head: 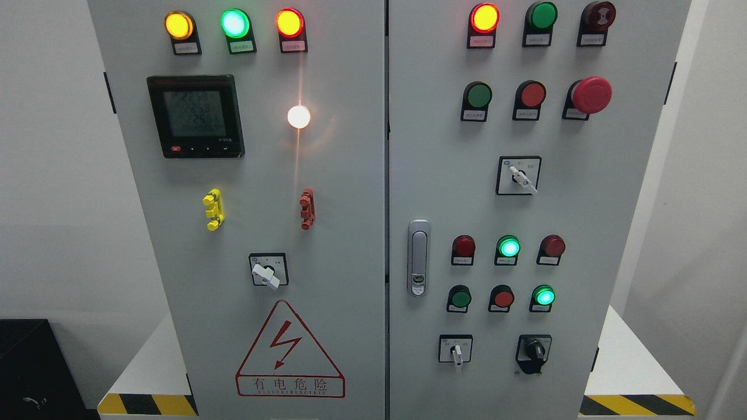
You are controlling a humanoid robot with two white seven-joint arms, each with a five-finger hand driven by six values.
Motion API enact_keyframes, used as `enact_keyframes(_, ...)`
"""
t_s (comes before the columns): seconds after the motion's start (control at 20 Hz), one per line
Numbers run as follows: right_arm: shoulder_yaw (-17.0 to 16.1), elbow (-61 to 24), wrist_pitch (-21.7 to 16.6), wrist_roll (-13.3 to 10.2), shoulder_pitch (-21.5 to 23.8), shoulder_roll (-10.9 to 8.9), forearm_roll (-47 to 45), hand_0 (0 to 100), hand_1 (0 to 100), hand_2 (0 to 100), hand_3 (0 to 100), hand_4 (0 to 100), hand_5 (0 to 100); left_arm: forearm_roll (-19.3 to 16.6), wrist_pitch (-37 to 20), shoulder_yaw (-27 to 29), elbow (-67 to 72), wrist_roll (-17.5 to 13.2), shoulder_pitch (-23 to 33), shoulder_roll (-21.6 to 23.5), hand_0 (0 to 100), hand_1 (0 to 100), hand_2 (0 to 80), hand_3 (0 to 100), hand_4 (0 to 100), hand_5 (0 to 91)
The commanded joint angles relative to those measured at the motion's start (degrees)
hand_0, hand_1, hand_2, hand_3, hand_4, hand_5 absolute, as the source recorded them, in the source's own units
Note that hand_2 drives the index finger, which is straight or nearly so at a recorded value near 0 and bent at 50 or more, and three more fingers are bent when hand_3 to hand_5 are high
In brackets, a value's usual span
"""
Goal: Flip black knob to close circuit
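The black knob (533, 352) sits at the lower right of the right cabinet door (613, 233), on a black plate, with its pointer standing roughly upright. Left of it is a white-handled rotary switch (456, 350). Neither of my hands nor either arm shows in the head view.
The grey cabinet carries lit lamps, push buttons, a red mushroom stop button (590, 94), a white selector switch (519, 175), a door latch (418, 256), a meter (195, 115) and another selector (267, 270) on the left door. Yellow-black striped base edges (636, 404) flank it. A dark box (32, 367) stands lower left.
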Motion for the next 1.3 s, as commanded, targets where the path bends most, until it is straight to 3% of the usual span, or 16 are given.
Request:
enact_keyframes(0.0,0.0,0.9,0.0,0.0,-0.1,-0.07,0.3,0,8,0,0,0,0,0.0,0.0,0.0,-1.3,0.0,1.2,0.0,12,56,0.0,0,0,0.0)
enact_keyframes(0.45,0.1,1.6,-2.1,0.5,-2.0,0.02,0.2,0,8,0,0,0,0,0.0,0.0,0.0,-1.3,0.0,1.2,0.0,12,56,0.0,0,0,0.0)
enact_keyframes(0.6,-0.2,1.4,-2.7,3.4,-4.5,0.02,0.0,0,9,0,0,0,0,0.0,0.0,0.0,-1.3,0.0,1.2,0.0,12,56,0.0,0,0,0.0)
enact_keyframes(0.8,-1.5,0.5,-7.8,3.7,-5.6,-0.25,-0.8,0,8,0,0,0,0,0.0,0.0,0.0,-1.3,0.0,1.2,0.0,12,56,0.0,0,0,0.0)
enact_keyframes(1.0,-3.5,-5.9,-15.4,3.5,-5.3,0.10,-0.7,0,8,0,0,0,0,0.0,0.0,0.0,-1.3,0.0,1.2,0.0,12,56,0.0,0,0,0.0)
enact_keyframes(1.05,-3.1,-8.1,-16.6,3.0,-5.2,0.10,-0.6,0,8,0,2,0,0,0.0,0.0,0.0,-1.3,0.0,1.2,0.0,12,56,0.0,0,0,0.0)
enact_keyframes(1.1,-2.5,-10.9,-17.6,2.9,-4.5,0.10,-0.2,0,10,3,14,8,0,0.0,0.0,0.0,-1.3,0.0,1.2,0.0,12,56,0.0,0,0,0.0)
enact_keyframes(1.15,-1.5,-14.5,-18.1,2.6,-3.5,0.02,-0.2,0,11,5,16,11,0,0.0,0.0,0.0,-1.3,0.0,1.2,0.0,12,56,0.0,0,0,0.0)
enact_keyframes(1.25,1.3,-19.4,-18.3,-0.6,-2.6,-0.16,0.0,0,13,25,40,35,25,0.0,0.0,0.0,-1.3,0.0,1.2,0.0,12,56,0.0,0,0,0.0)
